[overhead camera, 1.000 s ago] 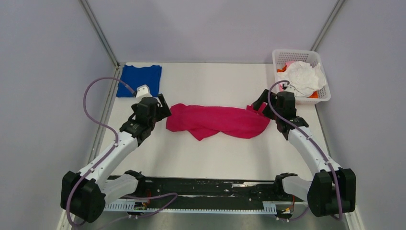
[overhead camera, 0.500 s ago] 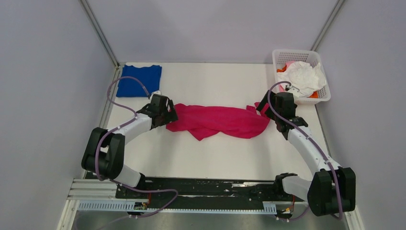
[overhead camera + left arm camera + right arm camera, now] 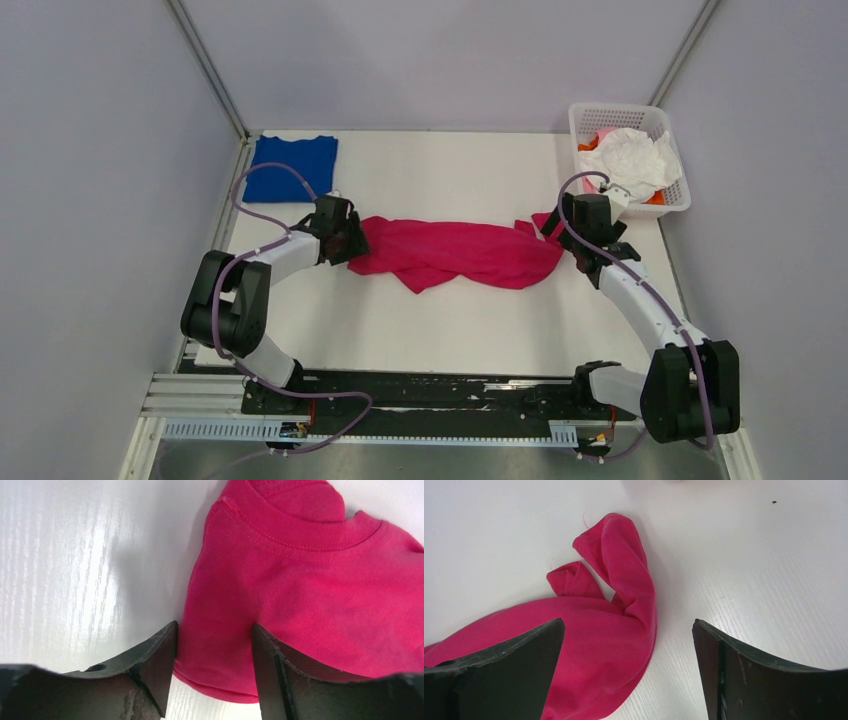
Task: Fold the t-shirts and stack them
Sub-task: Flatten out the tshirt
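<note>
**Magenta shirt bunched across mid-bench, a gripper at each end**

The white bench (image 3: 450,330) carries everything. Across its middle lies the magenta t-shirt (image 3: 455,252), twisted into a long rumpled band running left to right. A royal blue t-shirt (image 3: 292,167) lies folded flat in the far left corner, well apart from it. In the far right corner stands a white lattice basket (image 3: 585,118) holding a crumpled white t-shirt (image 3: 636,160), with bits of orange and pale pink cloth showing beside it.

The left gripper (image 3: 214,627) is low at the magenta shirt's left end. Its jaws are partly apart and straddle the cloth edge just below the ribbed collar (image 3: 300,530); the cloth lies flat between them, not lifted.

The right gripper (image 3: 628,622) hangs over the shirt's right end with its jaws spread wide, holding nothing, above a small upturned fold of cloth.
</note>
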Robot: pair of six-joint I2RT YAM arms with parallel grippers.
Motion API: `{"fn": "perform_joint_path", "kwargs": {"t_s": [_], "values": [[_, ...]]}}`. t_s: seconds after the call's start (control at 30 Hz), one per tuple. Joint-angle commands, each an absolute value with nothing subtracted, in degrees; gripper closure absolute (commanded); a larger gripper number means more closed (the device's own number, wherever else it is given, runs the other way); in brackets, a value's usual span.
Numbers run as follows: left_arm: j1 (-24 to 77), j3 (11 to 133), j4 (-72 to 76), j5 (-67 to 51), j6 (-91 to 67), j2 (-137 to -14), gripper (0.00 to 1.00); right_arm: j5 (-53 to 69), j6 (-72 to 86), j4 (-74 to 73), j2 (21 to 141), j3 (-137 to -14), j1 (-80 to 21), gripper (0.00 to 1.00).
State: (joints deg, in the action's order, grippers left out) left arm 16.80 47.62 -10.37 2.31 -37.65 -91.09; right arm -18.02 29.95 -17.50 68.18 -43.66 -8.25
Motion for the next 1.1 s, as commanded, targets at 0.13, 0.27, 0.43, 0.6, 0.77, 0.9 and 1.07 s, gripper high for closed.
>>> {"fn": "perform_joint_path", "kwargs": {"t_s": [0.13,0.27,0.43,0.6,0.77,0.9,1.07], "values": [[21.0,46.7,-14.0,2.7,-37.8,-90.9,0.64,-20.9,31.4,-18.1,68.3,-45.8,-7.1,0.0],[21.4,48.5,-16.2,4.4,-37.4,-90.9,1.0,-19.4,31.7,-18.1,70.6,-46.5,-6.1,0.0],[21.8,47.6,-15.1,3.6,-35.9,-83.8,1.0,-17.9,31.8,-18.1,75.8,-50.2,-4.5,0.05],[21.9,45.7,-14.0,2.7,-34.7,-74.9,1.0,-14.3,31.4,-18.1,83.2,-54.5,-3.8,0.16],[21.9,44.3,-12.6,0.4,-34.2,-70.5,1.0,-11.2,30.5,-17.9,89.7,-56.7,-3.8,0.31],[21.9,43.4,-11.9,0.4,-34.2,-68.4,1.0,-11.1,31.4,-18.1,92.1,-56.8,-3.8,0.59],[21.9,43.4,-11.7,0.4,-34.0,-66.3,1.0,-10.1,30.9,-18.2,91.6,-56.3,-3.9,0.95]]}}
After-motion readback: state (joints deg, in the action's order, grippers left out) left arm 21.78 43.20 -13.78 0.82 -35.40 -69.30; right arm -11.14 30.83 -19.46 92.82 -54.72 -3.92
